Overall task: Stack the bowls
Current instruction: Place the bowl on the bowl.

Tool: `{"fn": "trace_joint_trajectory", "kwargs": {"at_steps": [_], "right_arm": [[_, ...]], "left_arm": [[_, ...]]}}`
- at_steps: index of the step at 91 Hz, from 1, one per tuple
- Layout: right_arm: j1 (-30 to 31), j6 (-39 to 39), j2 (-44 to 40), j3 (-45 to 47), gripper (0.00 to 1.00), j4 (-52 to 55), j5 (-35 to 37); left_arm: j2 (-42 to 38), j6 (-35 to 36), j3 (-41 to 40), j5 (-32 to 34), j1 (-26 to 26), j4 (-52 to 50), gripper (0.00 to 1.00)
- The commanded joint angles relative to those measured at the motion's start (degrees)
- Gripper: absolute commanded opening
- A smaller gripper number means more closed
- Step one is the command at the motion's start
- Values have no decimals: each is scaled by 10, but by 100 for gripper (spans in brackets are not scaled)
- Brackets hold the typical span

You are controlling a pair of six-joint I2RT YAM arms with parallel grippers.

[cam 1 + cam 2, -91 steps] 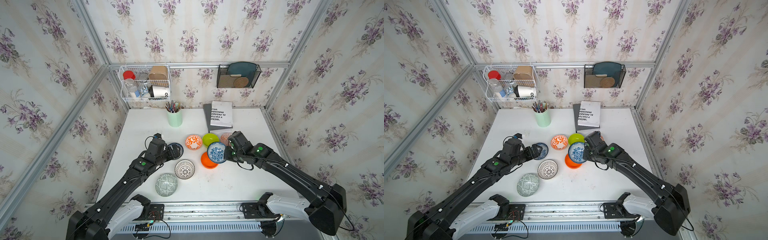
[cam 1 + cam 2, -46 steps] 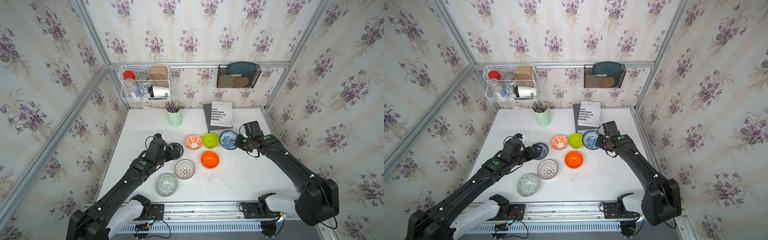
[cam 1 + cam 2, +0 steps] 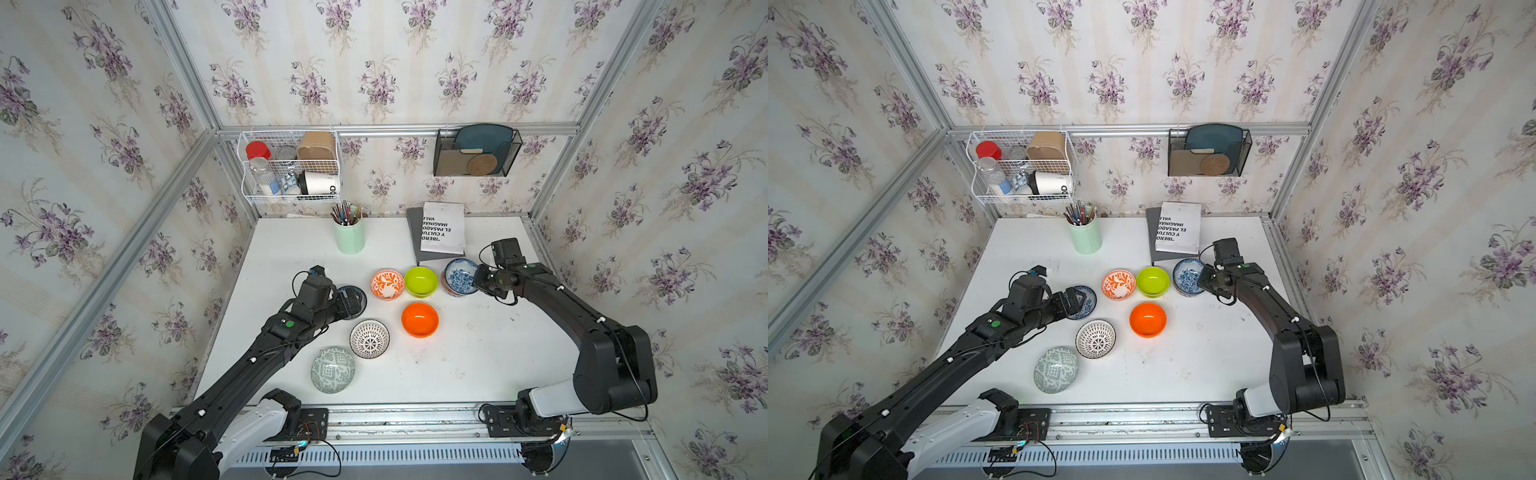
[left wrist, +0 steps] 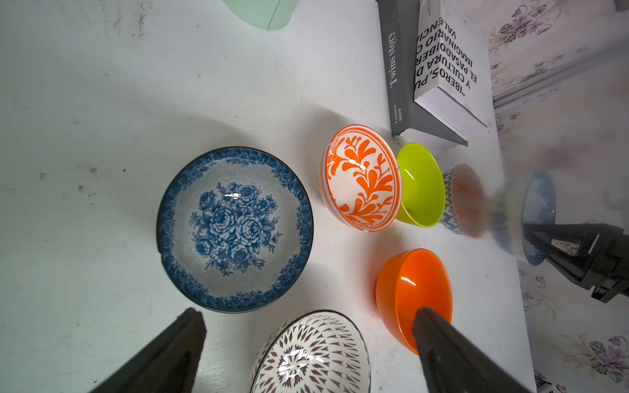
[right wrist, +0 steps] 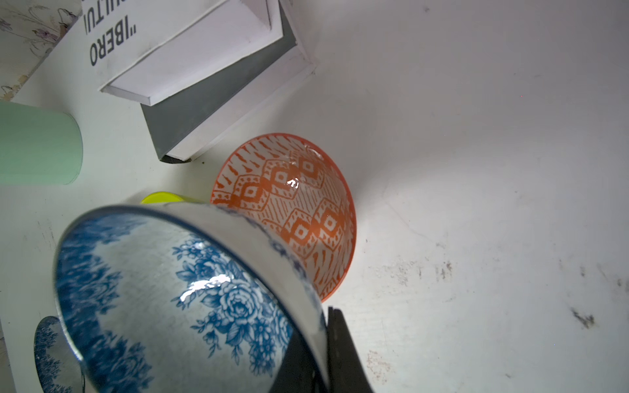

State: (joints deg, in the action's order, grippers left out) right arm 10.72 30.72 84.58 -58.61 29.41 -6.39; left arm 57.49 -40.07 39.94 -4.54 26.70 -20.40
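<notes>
My right gripper is shut on the rim of a blue-floral bowl, which hangs tilted over the salmon geometric bowl. I cannot tell whether the two bowls touch. To their left stand the lime bowl and the orange-white leaf bowl. The plain orange bowl, the black-white radial bowl and the grey-green bowl sit nearer the front. My left gripper hangs open over the second blue-floral bowl, holding nothing.
A mint pencil cup stands at the back middle. Two stacked books lie just behind the lime and salmon bowls. A wire basket and a black rack hang on the back wall.
My right gripper carried the blue-floral bowl from above the plain orange bowl back and to the right, over the salmon bowl. The left arm has stayed still.
</notes>
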Motion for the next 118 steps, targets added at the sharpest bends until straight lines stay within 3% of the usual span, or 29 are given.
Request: {"fn": "trace_joint_trajectory", "kwargs": {"at_steps": [1,34,118], "right_arm": [[-5,-18,16,-15,0,-30,-5],[-8,-39,71,-51,0,-21,3],[-8,-44,113,-64,0,-17,5]], "left_arm": [[4,10,6,-3,0,15,99],[4,12,5,-3,0,17,99],[7,12,6,-4,-1,19,99]]}}
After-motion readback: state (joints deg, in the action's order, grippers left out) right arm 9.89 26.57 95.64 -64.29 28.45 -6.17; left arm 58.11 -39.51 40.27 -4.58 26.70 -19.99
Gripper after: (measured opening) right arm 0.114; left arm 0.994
